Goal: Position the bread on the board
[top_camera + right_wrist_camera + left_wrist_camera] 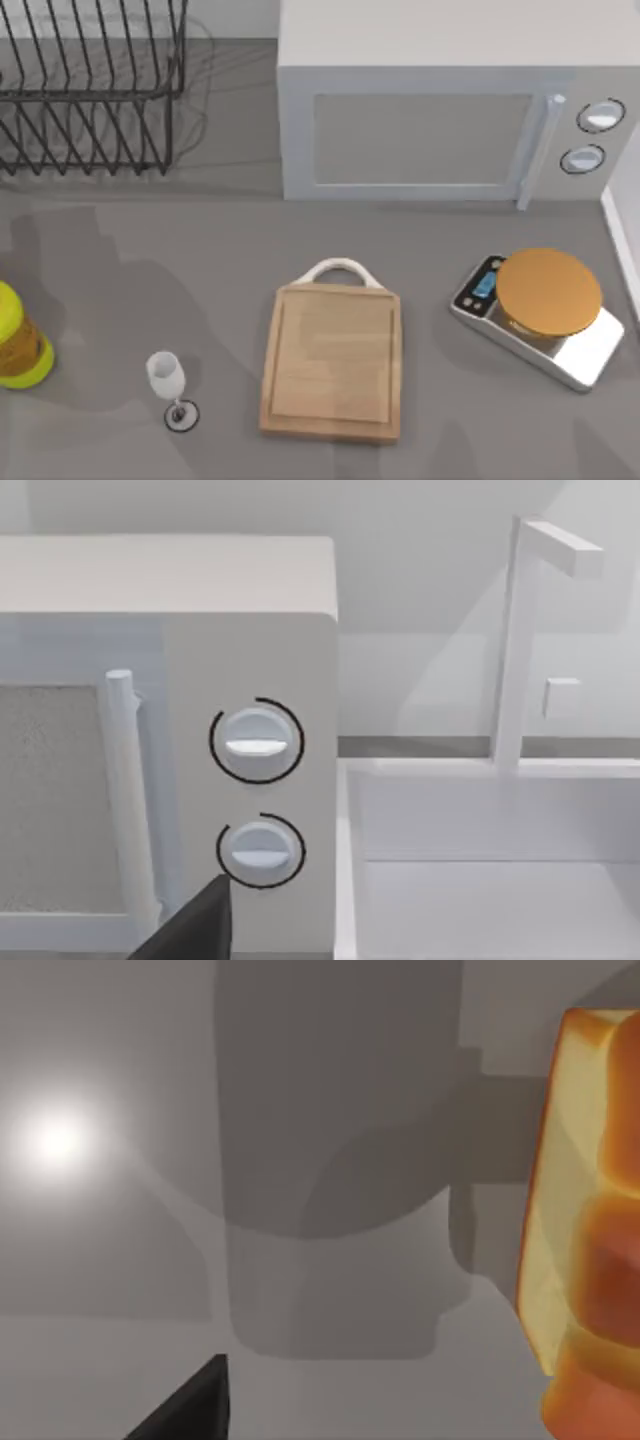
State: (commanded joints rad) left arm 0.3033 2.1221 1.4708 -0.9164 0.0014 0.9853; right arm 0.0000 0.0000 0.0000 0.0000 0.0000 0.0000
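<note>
Board: you have the light wooden board [332, 364] lying flat at the middle of the grey table [120, 290] in the top view, its white arched handle [339, 270] pointing toward the microwave; its surface is bare.
Bread: you see the glossy orange-brown bread [590, 1230] in the left wrist view, resting on the grey surface at the edge of that picture, partly cut off; its rounded segments show.
Left gripper: a dark fingertip [190, 1405] shows in the left wrist view, apart from the bread; you cannot tell how the fingers stand.
Right gripper: a dark fingertip [195, 925] shows in the right wrist view, facing the microwave's two dials [256, 742]; again you cannot tell whether the fingers are apart or together.
Microwave: white microwave [440, 110] at the back of the table, behind the board; no lettering can be read on it.
Scale: silver scale [545, 315] with a round orange-tan disc on top, right of the board; its small blue display is too small to read.
Glass: clear wine glass [168, 385] standing left of the board.
Bottle: yellow bottle [20, 340] at the left edge; its label cannot be read.
Rack: black wire rack [90, 80] at the back left.
</note>
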